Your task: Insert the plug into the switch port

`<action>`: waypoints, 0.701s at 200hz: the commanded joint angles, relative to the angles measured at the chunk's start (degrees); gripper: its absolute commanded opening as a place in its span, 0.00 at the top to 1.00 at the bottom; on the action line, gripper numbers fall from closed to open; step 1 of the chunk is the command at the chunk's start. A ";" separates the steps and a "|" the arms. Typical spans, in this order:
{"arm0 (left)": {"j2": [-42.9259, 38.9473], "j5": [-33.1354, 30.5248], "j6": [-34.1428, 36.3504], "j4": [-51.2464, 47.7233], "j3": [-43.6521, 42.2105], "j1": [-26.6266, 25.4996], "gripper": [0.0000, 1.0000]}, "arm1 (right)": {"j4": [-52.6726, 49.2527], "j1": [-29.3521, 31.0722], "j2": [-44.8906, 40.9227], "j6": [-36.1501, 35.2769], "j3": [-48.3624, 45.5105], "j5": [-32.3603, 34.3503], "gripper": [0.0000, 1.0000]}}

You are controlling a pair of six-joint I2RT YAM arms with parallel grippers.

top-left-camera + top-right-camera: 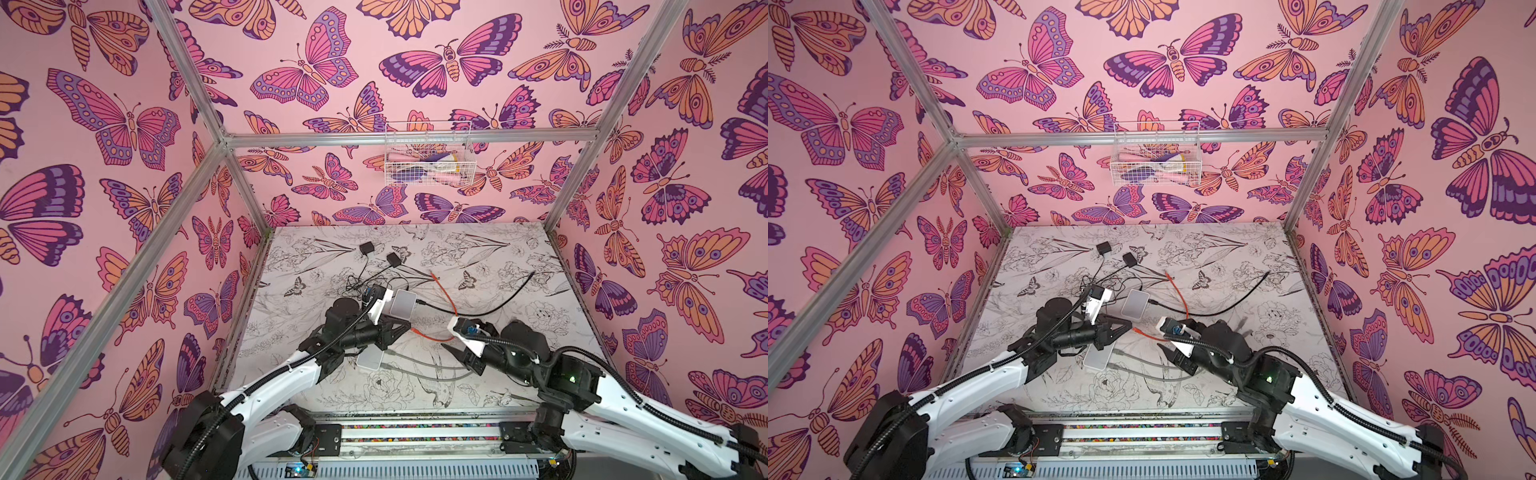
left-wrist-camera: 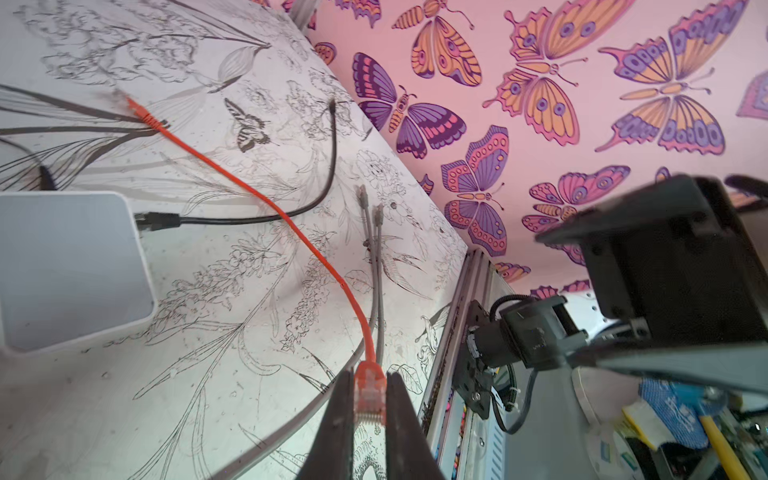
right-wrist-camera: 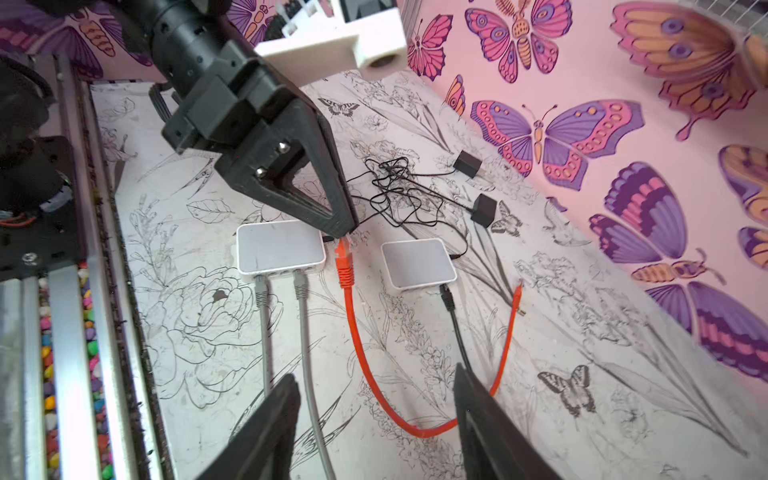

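Holding: left pincer (image 2: pixel 369 374) clenched on the orange-booted clear plastic network plug (image 2: pixel 369 395), pinched by its flanks between both fingers.
Right pincer (image 3: pixel 374 372): released and empty, hanging well back over the flower-printed white counter (image 3: pixel 540 353), facing the port sides of both boxes.
Plug position: in the air, well above the two white rounded plastic boxes. Raised clear of the counter.
Plug axis: roughly parallel to the two grey cables (image 3: pixel 266 332) seated in the nearer box. Contact end turned back toward the left wrist, thin orange cable (image 3: pixel 361 353) trailing off toward the right arm.
Ports: on the faces turned toward the right arm. Two grey leads in the nearer box, one black cable (image 3: pixel 451 307) in the farther white switch box (image 3: pixel 417 264).
Key relation: contact end seemingly level with or past the port face and offset sideways. Likely calling for a draw-back along the axis, a side shift, then a straight push.
Nearer arm: left, gripping the plug. Right free to steady a box.
Risk: probably skewed entry, or a light box sliding.
Target box: undecided from here.
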 commanded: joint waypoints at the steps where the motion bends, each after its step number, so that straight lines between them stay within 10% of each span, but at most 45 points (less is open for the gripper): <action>1: 1.80 7.58 4.11 5.95 -0.15 0.49 0.97 | -4.33 -3.72 3.68 3.20 2.87 -13.91 0.41; 140: 7.41 18.45 4.98 21.80 -1.97 2.14 0.99 | -7.46 -12.11 18.15 0.57 9.19 -32.17 0.56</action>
